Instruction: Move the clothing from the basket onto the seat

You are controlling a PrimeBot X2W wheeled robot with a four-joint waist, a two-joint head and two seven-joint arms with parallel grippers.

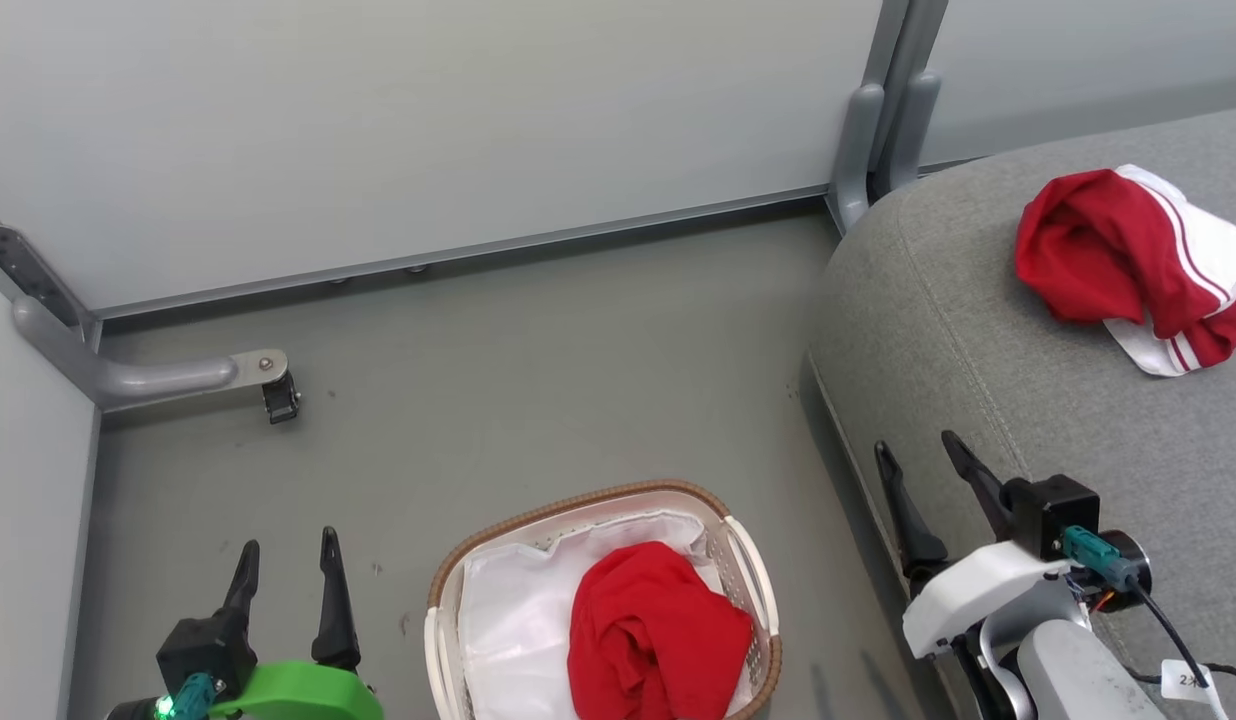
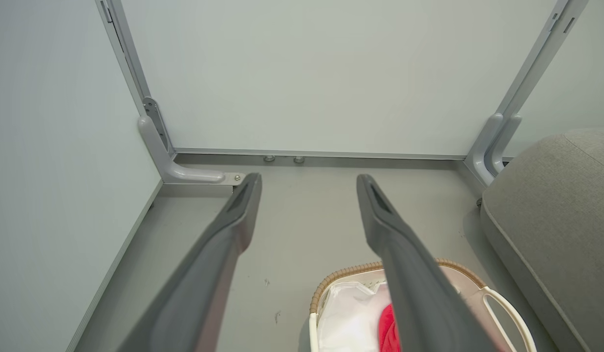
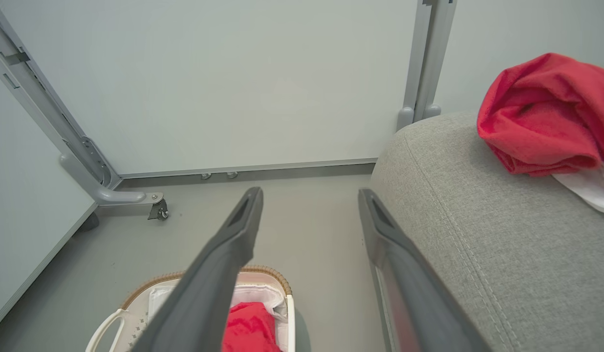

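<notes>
Now, with left and right jaws wide, we should pinch the plain red garment (image 1: 658, 630) deep, sparing the white liner (image 1: 508, 620).

— The head camera looks steeply down from high: basket (image 1: 588, 494) at six o'clock, seat (image 1: 978, 330) at three.
— Both wrist cameras sit lower, nearer the floor (image 2: 307, 220), facing the wall (image 2: 307, 73) at twelve, sharing basket and seat.

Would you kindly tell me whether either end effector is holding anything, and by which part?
Nothing is held: the left end effector and right end effector are both open and empty, and the plain red garment lies in the basket.
</notes>
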